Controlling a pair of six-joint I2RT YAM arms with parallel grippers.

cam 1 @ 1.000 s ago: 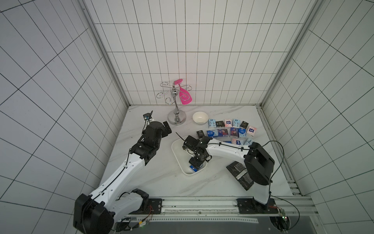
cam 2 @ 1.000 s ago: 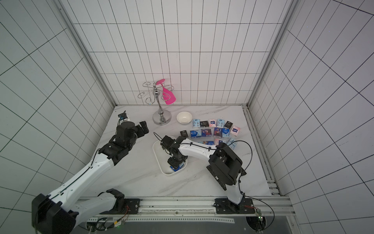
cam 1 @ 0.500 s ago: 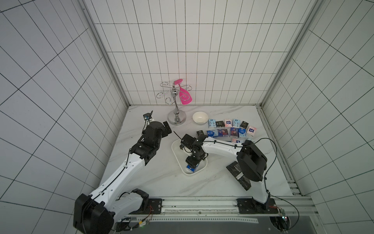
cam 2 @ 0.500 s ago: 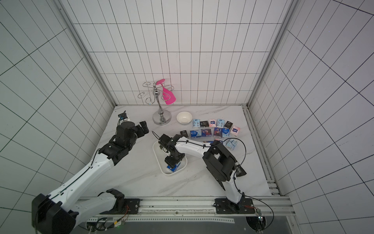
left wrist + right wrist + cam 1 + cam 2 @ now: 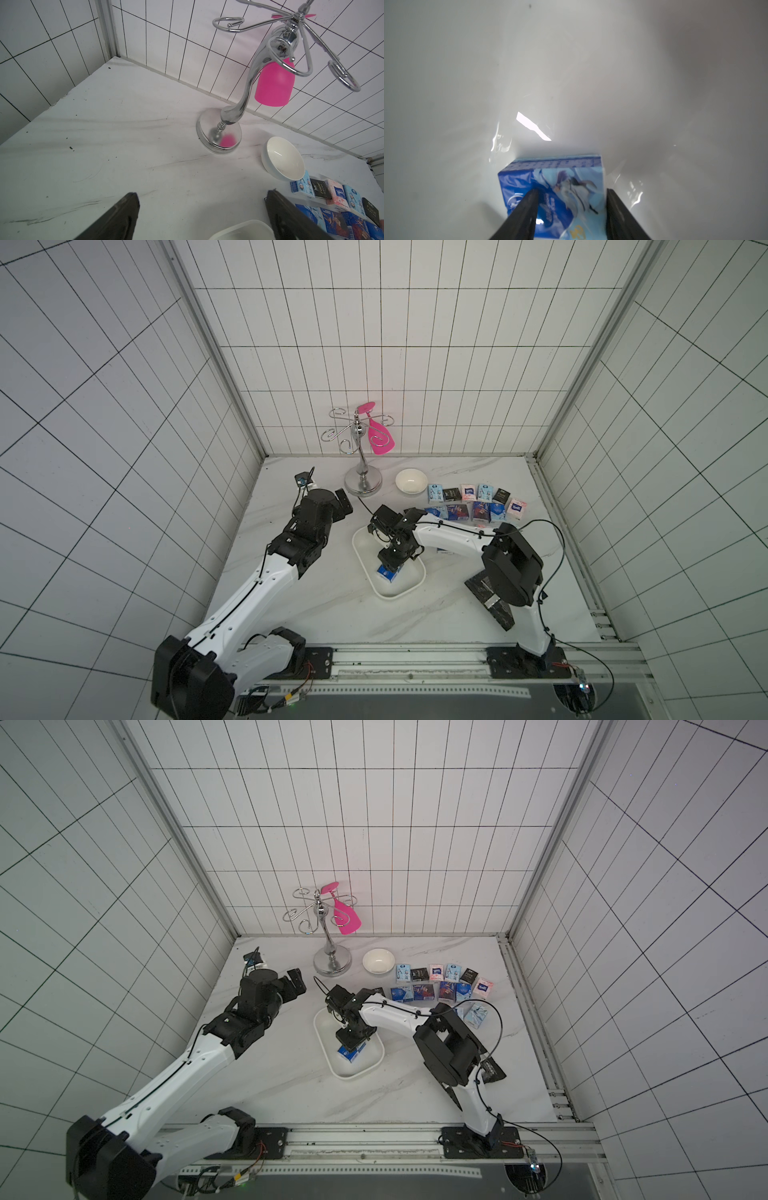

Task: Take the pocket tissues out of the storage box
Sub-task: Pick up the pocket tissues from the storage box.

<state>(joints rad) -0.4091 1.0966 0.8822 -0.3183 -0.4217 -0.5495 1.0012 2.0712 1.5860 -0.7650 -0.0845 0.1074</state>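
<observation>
**Right pincer (image 5: 571, 190) hanging over a packet in the storage box (image 5: 405, 585)**

Its two black fingers (image 5: 523, 216) are standing partly apart, at a middle width. In the right wrist view one finger is lying across the printed face of the blue packet (image 5: 550, 176), and the other is standing just beside its edge. I cannot tell whether they are pressing on it. The left pincer (image 5: 201, 194) is hanging wide and empty, near the metal stand (image 5: 207, 133) and the small bowl (image 5: 282, 160).

I am judging that the step in hand is the pick of this packet, and that the task is nearing its end. In both top views it is the only packet showing inside the box, though the arm is hiding part of the floor. The other pocket tissues (image 5: 478, 506) are lying in rows on the marble table (image 5: 332, 614), apart from the box, toward the back wall.

The next move is calling for a grip across the packet's two sides, not on its face. After that comes a straight lift over the low rim.

The packet is looking flat and soft, going from dark blue to light blue, with a printed figure. Its glossy film is shining, so it may be slipping or crumpling easily under the fingers.
</observation>
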